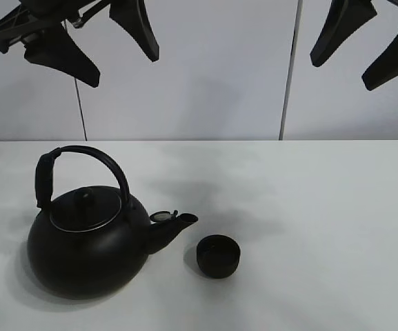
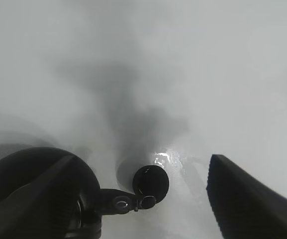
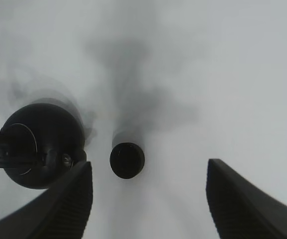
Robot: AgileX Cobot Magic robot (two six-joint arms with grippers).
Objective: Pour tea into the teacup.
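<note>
Both my claws hang high above the bench (image 1: 309,207), well clear of everything. My left claw (image 1: 88,38) is spread wide and empty; my right claw (image 1: 364,41) is parted too, gripping nothing. The kettle (image 1: 88,248) stands upright, its spout aimed at the teacup (image 1: 219,256), which sits just beside the spout tip. I judge the pour not yet begun: next I must come down and take the kettle's handle (image 1: 81,162). No tea shows, and no writing is legible.
</note>
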